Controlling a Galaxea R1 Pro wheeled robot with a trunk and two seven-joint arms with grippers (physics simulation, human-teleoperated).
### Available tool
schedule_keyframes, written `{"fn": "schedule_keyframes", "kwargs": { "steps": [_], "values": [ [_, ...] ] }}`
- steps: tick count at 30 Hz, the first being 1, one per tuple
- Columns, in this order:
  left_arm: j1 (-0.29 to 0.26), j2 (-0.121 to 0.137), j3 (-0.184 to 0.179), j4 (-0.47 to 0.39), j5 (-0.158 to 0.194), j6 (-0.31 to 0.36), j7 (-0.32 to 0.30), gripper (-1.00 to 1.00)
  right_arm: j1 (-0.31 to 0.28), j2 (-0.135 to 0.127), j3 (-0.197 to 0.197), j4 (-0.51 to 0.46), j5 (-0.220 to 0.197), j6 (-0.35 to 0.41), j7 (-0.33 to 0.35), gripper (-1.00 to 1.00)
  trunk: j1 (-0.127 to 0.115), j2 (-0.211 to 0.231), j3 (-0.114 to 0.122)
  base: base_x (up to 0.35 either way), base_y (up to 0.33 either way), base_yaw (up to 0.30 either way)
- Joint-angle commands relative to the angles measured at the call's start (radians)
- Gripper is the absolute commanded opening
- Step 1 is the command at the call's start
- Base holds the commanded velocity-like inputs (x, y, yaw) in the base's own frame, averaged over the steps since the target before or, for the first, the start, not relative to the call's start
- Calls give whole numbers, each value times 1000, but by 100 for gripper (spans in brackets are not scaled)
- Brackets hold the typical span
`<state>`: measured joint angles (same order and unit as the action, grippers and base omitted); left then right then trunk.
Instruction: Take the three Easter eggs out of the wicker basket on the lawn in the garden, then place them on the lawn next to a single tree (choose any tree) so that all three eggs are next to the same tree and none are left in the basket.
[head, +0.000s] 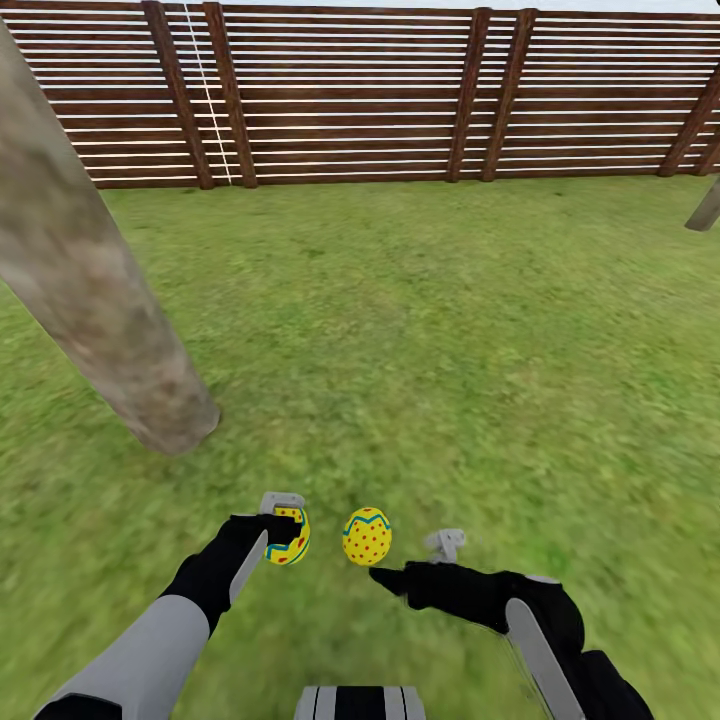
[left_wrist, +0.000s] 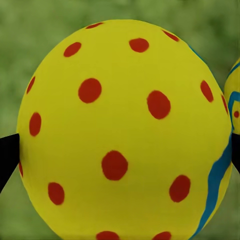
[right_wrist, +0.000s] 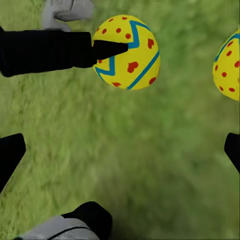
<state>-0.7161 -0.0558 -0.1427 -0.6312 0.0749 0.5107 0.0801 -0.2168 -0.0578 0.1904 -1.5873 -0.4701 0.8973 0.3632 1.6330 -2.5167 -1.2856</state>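
Observation:
My left gripper (head: 283, 525) is shut on a yellow Easter egg (head: 292, 540) with red dots and blue zigzags, held low over the lawn (head: 420, 330). That egg (left_wrist: 120, 130) looms large in the left wrist view between two black fingertips (left_wrist: 7, 156). A second egg (head: 367, 536) lies just to its right, free of both grippers, close to the tip of my right gripper (head: 410, 558). The right gripper (right_wrist: 120, 152) is open over bare grass, with the held egg (right_wrist: 127, 52) and the free egg (right_wrist: 227, 65) beyond it. The tree (head: 100, 290) rises to the left. The wicker basket is out of view.
A brown slatted fence (head: 400, 90) closes the garden at the back. The foot of the tree trunk (head: 175, 420) meets the grass a short way ahead and left of my left arm. Another leaning trunk (head: 705, 205) shows at the far right edge. Open grass stretches ahead.

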Motion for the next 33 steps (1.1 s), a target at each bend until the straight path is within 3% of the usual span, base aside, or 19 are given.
{"fn": "schedule_keyframes", "kwargs": {
  "steps": [1,3,7,22,33],
  "values": [
    [0,1,-5,-2,8,5,9,-100,0,-2,-35,-1,4,16,74,100,0,0,-1,0,0,0],
    [0,1,-5,-2,8,5,9,-100,2,-5,-98,0,5,31,193,100,0,0,-1,0,0,0],
    [0,1,-5,-3,8,5,9,-100,5,-7,-134,0,5,58,285,100,0,-1,-5,0,0,0],
    [0,1,-5,-15,9,5,9,-100,5,-11,-140,0,5,70,301,100,1,-1,-12,0,0,0],
    [1,-2,-5,-34,11,-3,6,-100,5,-11,-139,1,5,69,301,100,3,-2,-32,0,0,0]
  ]
}}
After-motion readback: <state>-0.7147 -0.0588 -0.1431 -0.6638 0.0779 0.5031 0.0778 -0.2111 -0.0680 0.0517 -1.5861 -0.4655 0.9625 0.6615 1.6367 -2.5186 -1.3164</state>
